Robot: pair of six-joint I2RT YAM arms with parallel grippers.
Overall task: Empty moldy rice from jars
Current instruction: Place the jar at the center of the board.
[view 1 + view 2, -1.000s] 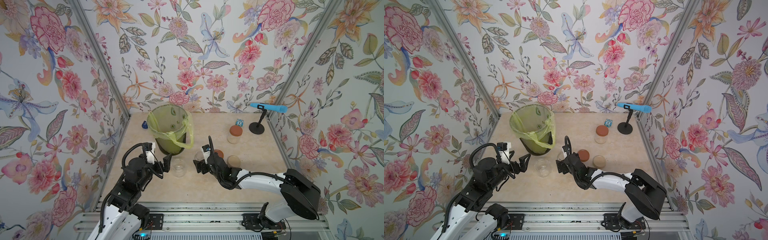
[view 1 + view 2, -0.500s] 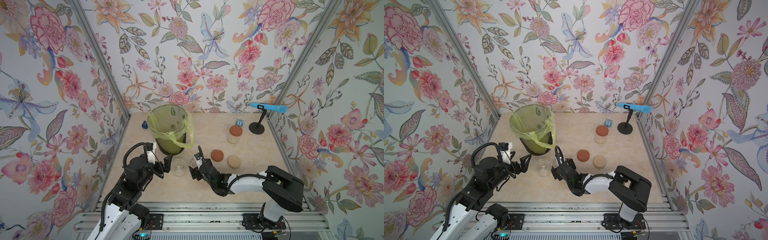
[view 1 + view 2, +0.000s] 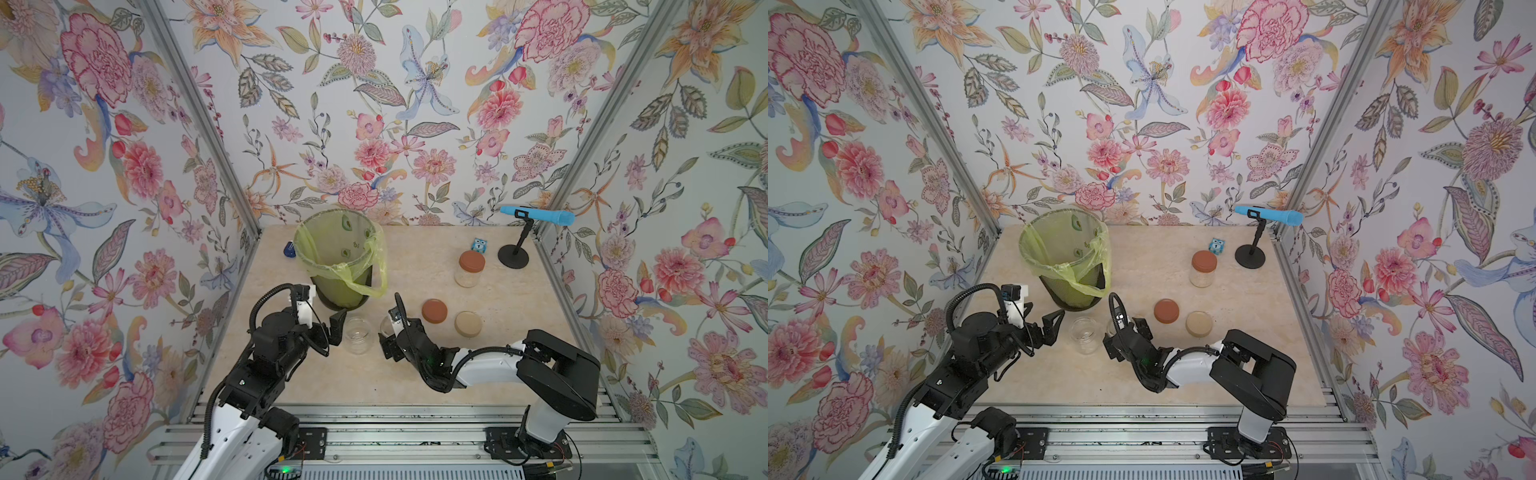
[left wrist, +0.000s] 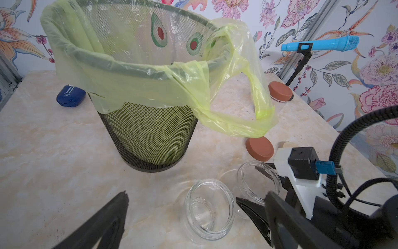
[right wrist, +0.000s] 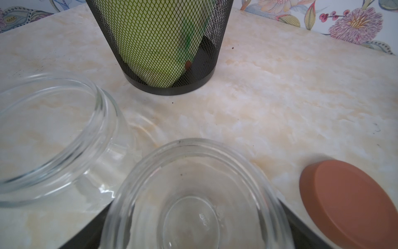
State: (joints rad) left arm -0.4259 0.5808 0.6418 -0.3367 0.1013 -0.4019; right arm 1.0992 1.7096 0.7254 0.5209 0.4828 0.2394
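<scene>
Two lidless clear jars that look empty stand in front of the bin. One jar (image 3: 357, 334) (image 3: 1084, 334) (image 4: 210, 209) (image 5: 49, 138) is just ahead of my open left gripper (image 3: 334, 332) (image 3: 1054, 328) (image 4: 181, 207). The other jar (image 3: 386, 326) (image 4: 258, 181) (image 5: 193, 172) stands upright on the table between the fingers of my right gripper (image 3: 392, 334) (image 3: 1121, 334) (image 5: 197, 215), which is closed on it. A third jar (image 3: 471, 272) (image 3: 1203, 270), capped in reddish-brown, holds pale moldy rice (image 3: 467, 279) at the back right.
The mesh bin (image 3: 336, 293) (image 4: 148, 133) (image 5: 163, 43) with its yellow-green liner stands close behind both jars. A loose reddish-brown lid (image 3: 434, 311) (image 5: 349, 204) and a beige lid (image 3: 468, 324) lie right of my right gripper. A blue microphone stand (image 3: 514, 255), owl figure (image 3: 480, 245) and blue case (image 4: 70, 96) sit at the back.
My right gripper lowered its jar a little beside the other jar, and its jaws have stayed closed on it. The left arm has hardly moved.
</scene>
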